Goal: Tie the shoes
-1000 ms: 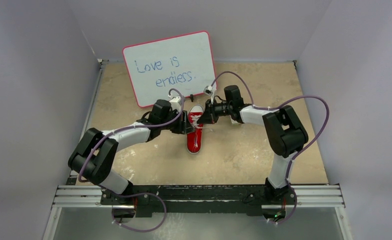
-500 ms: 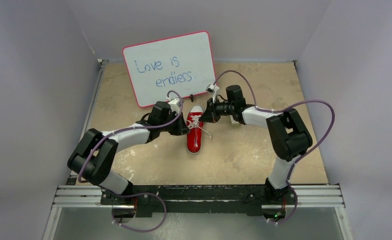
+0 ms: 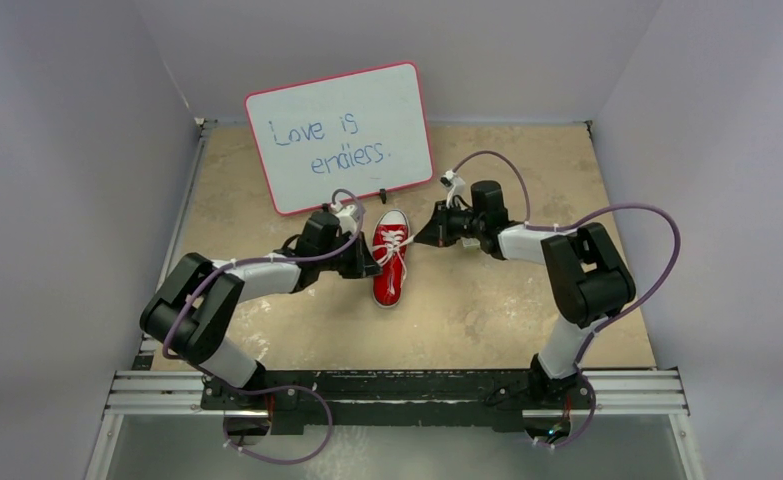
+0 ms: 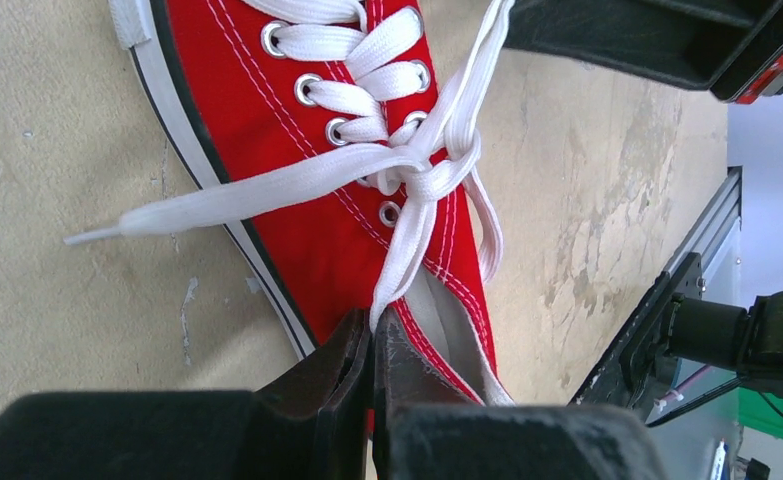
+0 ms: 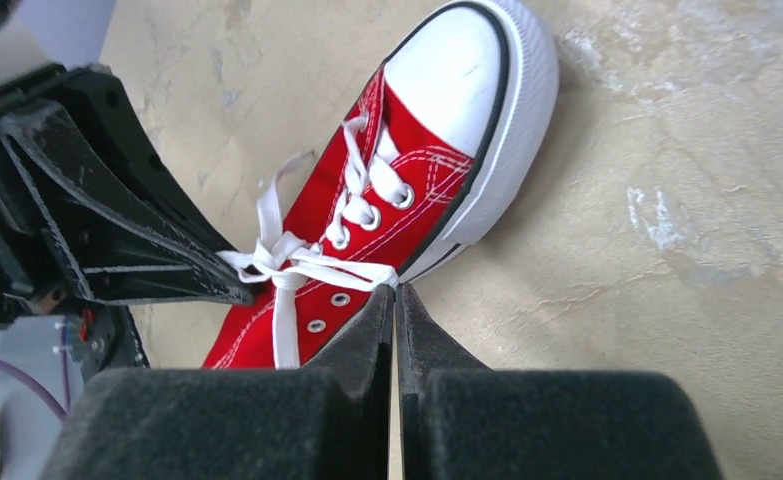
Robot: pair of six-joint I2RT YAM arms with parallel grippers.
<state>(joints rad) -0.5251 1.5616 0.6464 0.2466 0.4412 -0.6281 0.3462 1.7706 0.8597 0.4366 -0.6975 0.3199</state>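
A small red canvas sneaker [image 3: 390, 268] with white toe cap and white laces [image 3: 395, 243] lies mid-table, toe toward the back. It shows in the left wrist view [image 4: 337, 190] and the right wrist view [image 5: 387, 210]. My left gripper [image 3: 368, 262] is at the shoe's left side, shut on a lace loop [image 4: 407, 250] that runs up to the knot [image 4: 422, 178]. My right gripper [image 3: 419, 238] is at the shoe's right side, shut on the other lace loop [image 5: 342, 272]. Both loops are pulled taut from the knot [image 5: 285, 262]. A loose lace end [image 4: 217, 203] trails onto the table.
A whiteboard [image 3: 339, 135] with a pink rim and handwriting leans against the back wall, just behind the shoe. The beige tabletop [image 3: 487, 310] is walled on the left, right and back. A metal rail [image 3: 397, 390] runs along the near edge by the arm bases.
My right gripper has pulled away to the right with its lace loop. My left gripper has drawn slightly left and nearer. The knot over the shoe has tightened.
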